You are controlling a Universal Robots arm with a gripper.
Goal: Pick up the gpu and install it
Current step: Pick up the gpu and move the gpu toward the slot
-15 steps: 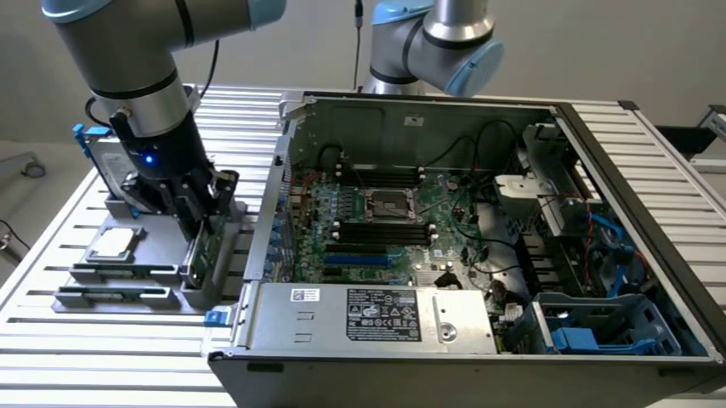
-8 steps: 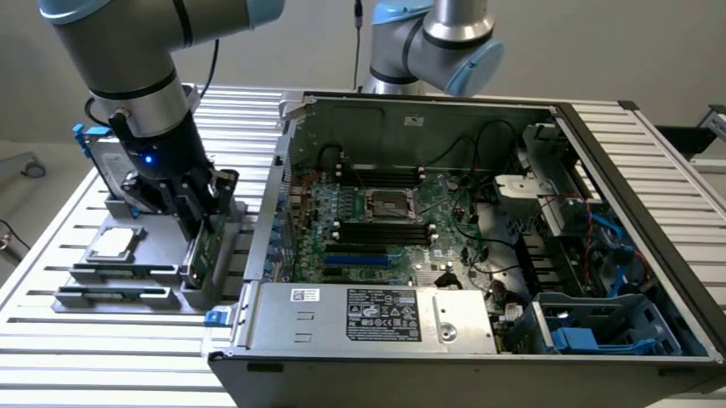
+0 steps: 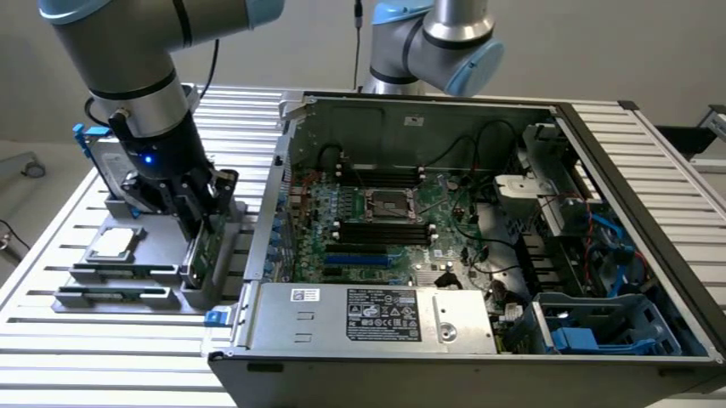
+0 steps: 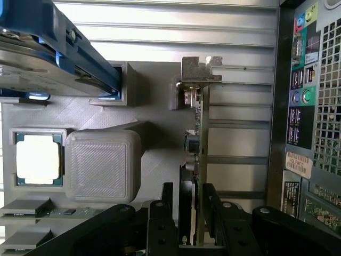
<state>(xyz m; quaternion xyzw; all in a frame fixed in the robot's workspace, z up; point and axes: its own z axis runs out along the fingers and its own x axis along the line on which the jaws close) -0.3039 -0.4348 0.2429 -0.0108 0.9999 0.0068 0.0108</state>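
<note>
Robotics lab, test bench type. Two industrial robot arms: one arm (image 3: 125, 59) over work surface, second arm (image 3: 448, 38) behind computer. Table (image 3: 46, 357) made of bare aluminium profile slats. Desktop computer case (image 3: 397, 119) lying on side, cover off, motherboard (image 3: 375, 225) exposed. Grey 3D-printed fixture (image 4: 101, 165) beside case, with shaped pockets for loose parts: CPU chip (image 4: 37, 158) lying flat, gpu (image 4: 198, 122) standing on edge. Plain white wall (image 3: 590, 42) behind.
</note>
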